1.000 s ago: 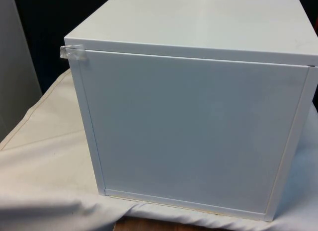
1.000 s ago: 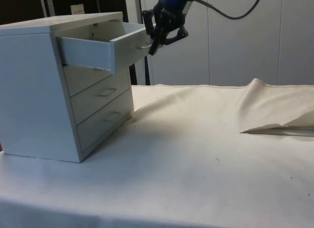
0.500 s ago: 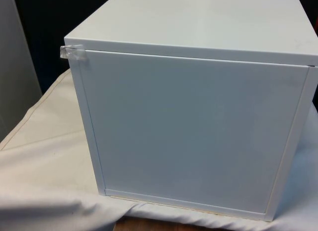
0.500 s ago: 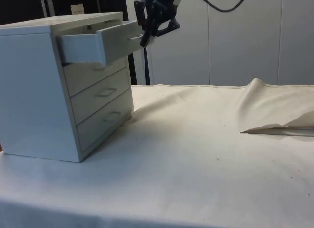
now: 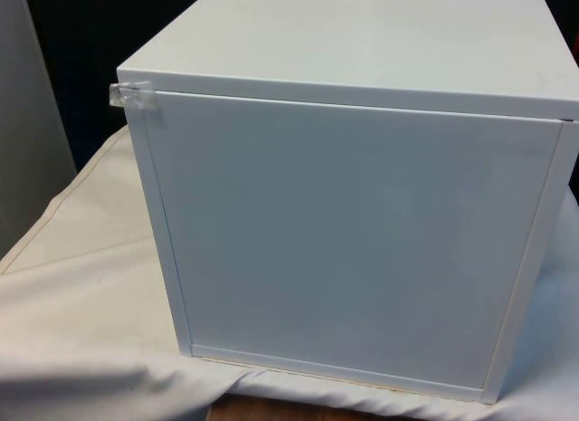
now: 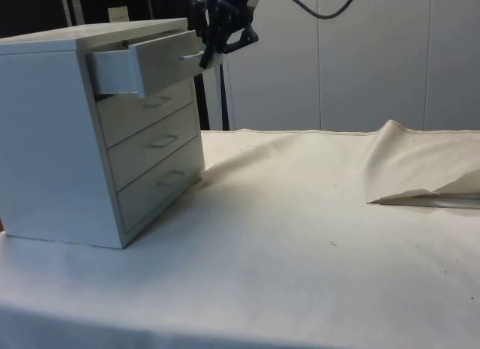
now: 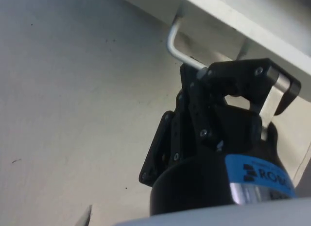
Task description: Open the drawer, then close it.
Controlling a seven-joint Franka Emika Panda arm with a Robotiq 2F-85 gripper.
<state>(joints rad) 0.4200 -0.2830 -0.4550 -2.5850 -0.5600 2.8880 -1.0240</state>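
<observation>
At the near end of the bench (image 6: 315,259), the white chest of drawers (image 6: 82,131) stands on the white cloth (image 6: 420,176). In the side view, the chest presents four drawer fronts stacked one above another. The top drawer (image 6: 146,62) projects part way out of the carcass; the three drawers below it sit flush and closed, each with a small metal pull.

The black hand (image 6: 223,35) is positioned at the front of the top drawer, at the level of its handle, with the arm's cable running upward and away behind it. In the wrist view, the hand (image 7: 233,75) is clenched on the drawer's handle (image 7: 177,41): the metal bar passes between the two fingers (image 7: 282,87), and the bend of the bar is visible just beyond them, where it turns in toward the drawer front (image 7: 252,26).

In the front view, the chest (image 5: 353,240) turns its plain back panel toward the camera. A piece of clear tape (image 5: 134,96) is fixed at the upper corner of the panel, on the front view's left. The cloth lies in folds around the base of the chest, and a raised ridge of cloth is visible in the side view, well apart from the chest.
</observation>
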